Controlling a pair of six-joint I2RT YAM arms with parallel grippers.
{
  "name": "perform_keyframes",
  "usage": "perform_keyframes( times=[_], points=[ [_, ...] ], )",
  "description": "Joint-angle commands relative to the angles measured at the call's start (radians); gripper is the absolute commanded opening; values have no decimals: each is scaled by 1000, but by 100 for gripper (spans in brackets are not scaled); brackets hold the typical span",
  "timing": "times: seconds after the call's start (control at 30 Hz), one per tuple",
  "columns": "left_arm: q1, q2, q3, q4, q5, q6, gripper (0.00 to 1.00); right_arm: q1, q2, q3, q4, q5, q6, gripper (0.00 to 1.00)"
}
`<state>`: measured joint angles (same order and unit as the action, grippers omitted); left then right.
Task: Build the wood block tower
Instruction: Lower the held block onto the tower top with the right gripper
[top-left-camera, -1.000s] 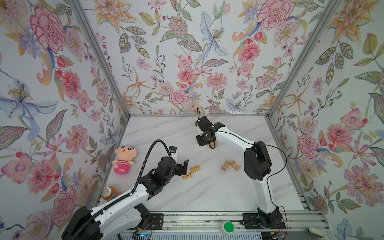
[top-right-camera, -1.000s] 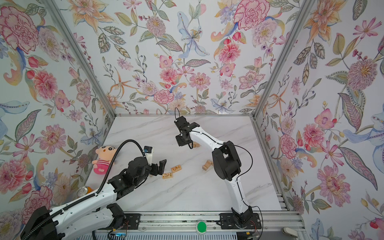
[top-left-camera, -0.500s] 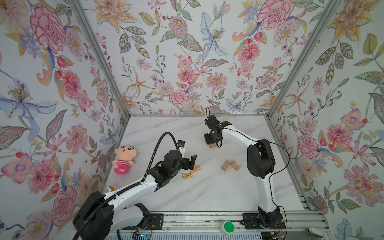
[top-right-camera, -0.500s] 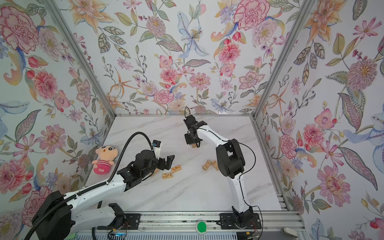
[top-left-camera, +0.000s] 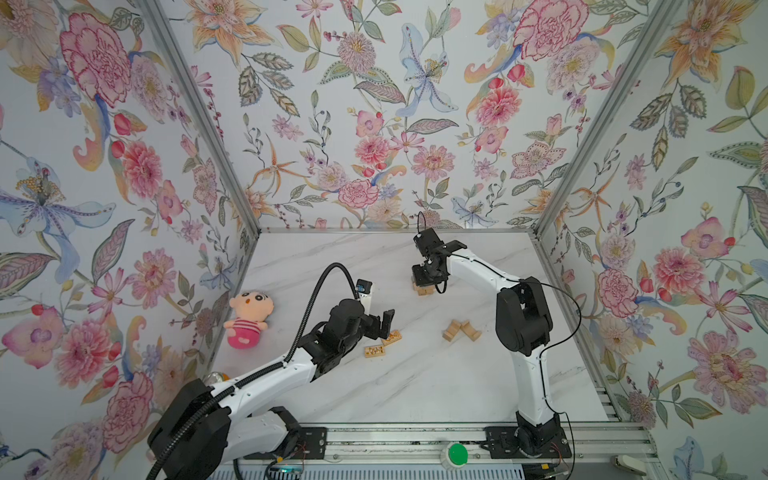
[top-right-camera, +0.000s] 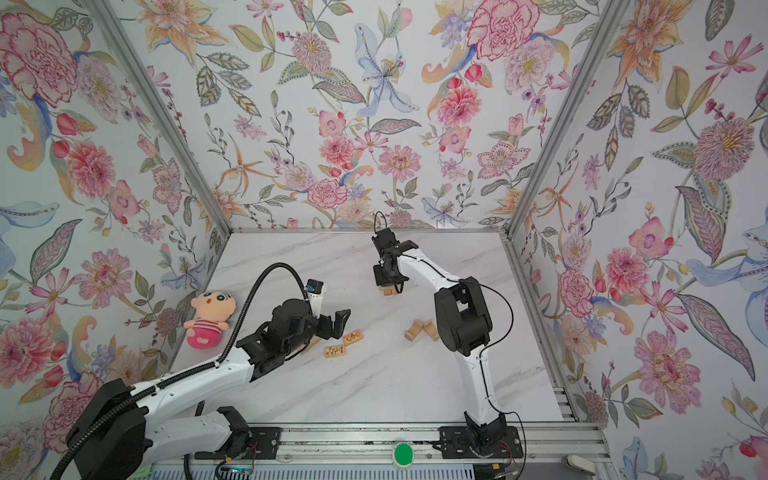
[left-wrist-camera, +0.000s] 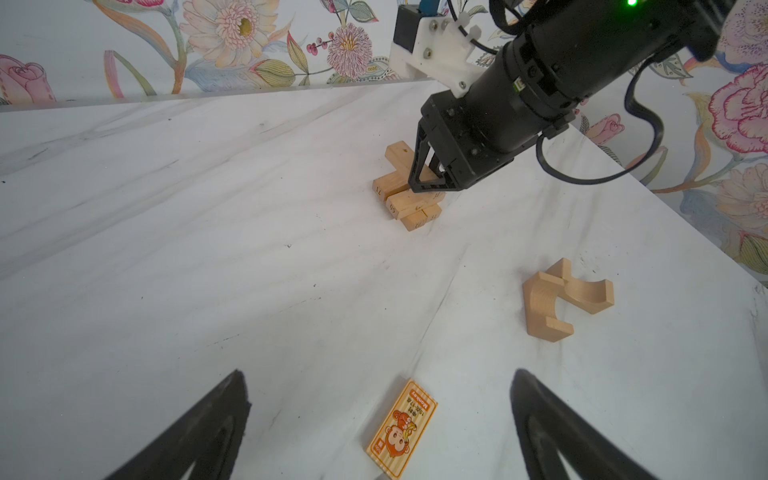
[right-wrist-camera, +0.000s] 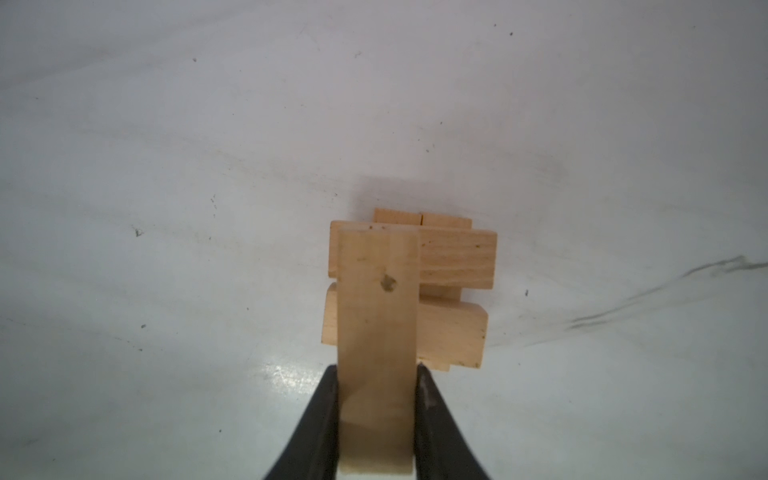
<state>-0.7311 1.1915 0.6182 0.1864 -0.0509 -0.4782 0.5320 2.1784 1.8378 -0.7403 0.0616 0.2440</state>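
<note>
Left gripper (left-wrist-camera: 378, 376): fingers spread wide, holding nothing, well above a printed block (left-wrist-camera: 402, 428) lying flat on the table (left-wrist-camera: 208, 249).
Right gripper (right-wrist-camera: 377, 370): fingers clenched on a plain block (right-wrist-camera: 376, 316), directly over the tower (left-wrist-camera: 409, 203), toward the table's far edge.

Tower (left-wrist-camera: 409, 195): low crisscross stack of plain tan bars toward the tabletop (top-left-camera: 415, 382) rear, held bar (right-wrist-camera: 378, 311) crosswise over its top, contact unclear; two printed blocks (top-left-camera: 375, 351) flat, face up, front-left; two notched blocks (left-wrist-camera: 544, 307) touching, right of centre.
</note>
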Motion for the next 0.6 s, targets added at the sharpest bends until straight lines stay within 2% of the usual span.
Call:
perform_keyframes(
  times=[0.0,0.57],
  points=[
    [15,0,17,15,13,15,99,-2,14,23,-13,8,21,28],
    [28,-30,-15,7,11,12,99,-1,59,47,-13,-1,42,28]
  ],
)
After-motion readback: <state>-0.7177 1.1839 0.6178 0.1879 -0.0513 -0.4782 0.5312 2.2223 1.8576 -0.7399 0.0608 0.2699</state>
